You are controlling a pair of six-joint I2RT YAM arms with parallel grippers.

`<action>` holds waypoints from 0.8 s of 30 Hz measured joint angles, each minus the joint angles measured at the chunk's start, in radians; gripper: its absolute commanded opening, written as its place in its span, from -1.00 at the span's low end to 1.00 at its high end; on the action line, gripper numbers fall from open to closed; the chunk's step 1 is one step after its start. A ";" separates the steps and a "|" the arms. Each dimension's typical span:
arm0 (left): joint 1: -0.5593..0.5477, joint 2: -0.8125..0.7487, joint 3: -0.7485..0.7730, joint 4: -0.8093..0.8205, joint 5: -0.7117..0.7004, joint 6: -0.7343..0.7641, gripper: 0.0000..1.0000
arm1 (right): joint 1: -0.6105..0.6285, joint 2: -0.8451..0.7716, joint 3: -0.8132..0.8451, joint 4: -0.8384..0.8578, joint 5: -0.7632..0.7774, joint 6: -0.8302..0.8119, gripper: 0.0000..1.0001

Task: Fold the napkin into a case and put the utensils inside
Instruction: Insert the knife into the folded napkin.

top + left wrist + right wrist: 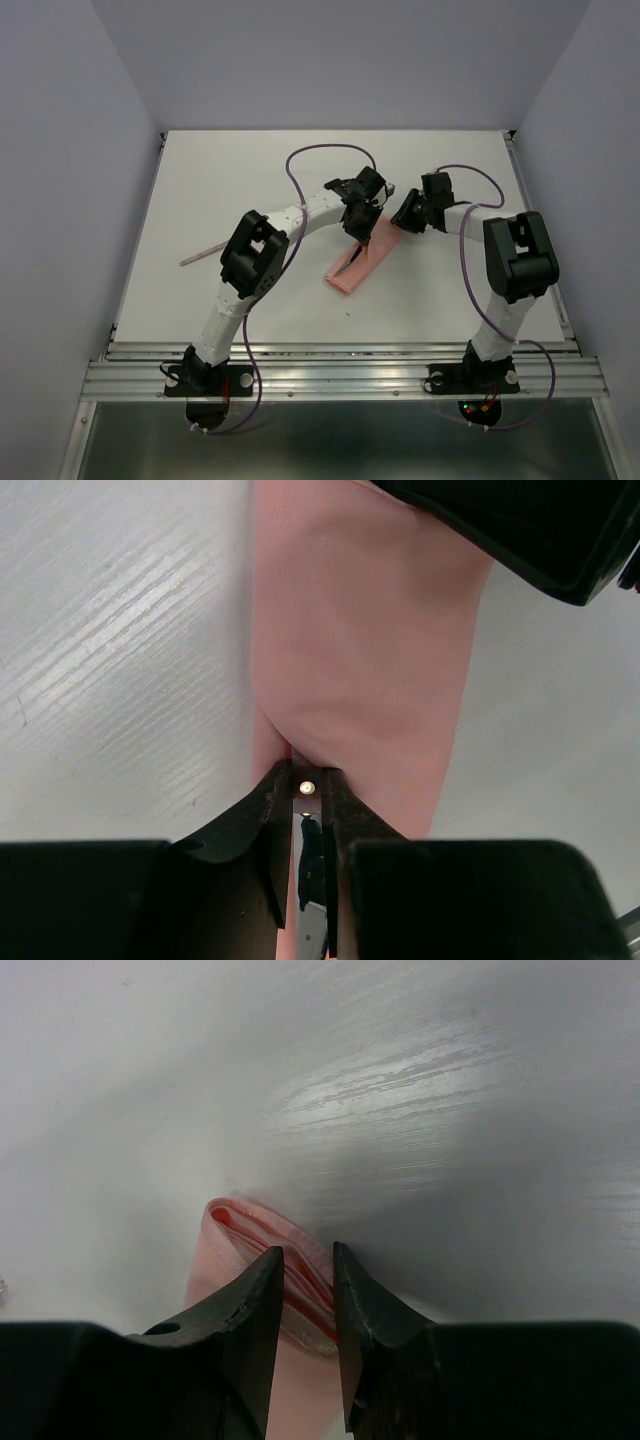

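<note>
The napkin lies folded as a narrow salmon-pink case [352,268] [360,650], slanting across the middle of the table. My left gripper [358,224] [307,778] hangs over its far part, shut on a thin silvery utensil [309,930] that points at the cloth. At the case's far end my right gripper [402,214] [308,1260] is shut on the layered cloth edges [250,1235], which gape slightly beside the jaws. Another pale pinkish utensil [204,254] lies alone on the table, far to the left.
The white table [200,180] is walled on the left, back and right. Purple cables [300,160] loop over both arms. The black body of the right gripper [530,530] shows at the top right of the left wrist view, close to the case.
</note>
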 measured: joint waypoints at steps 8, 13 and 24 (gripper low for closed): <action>0.000 0.000 0.000 0.005 -0.010 0.012 -0.92 | 0.000 0.000 -0.001 0.001 0.000 0.000 -0.35; 0.000 0.000 0.000 0.008 -0.014 0.017 -0.43 | 0.000 -0.001 -0.002 0.002 0.000 0.000 -0.34; 0.000 0.000 0.000 0.010 -0.026 0.023 -0.10 | 0.000 -0.011 -0.013 0.001 0.000 0.000 -0.33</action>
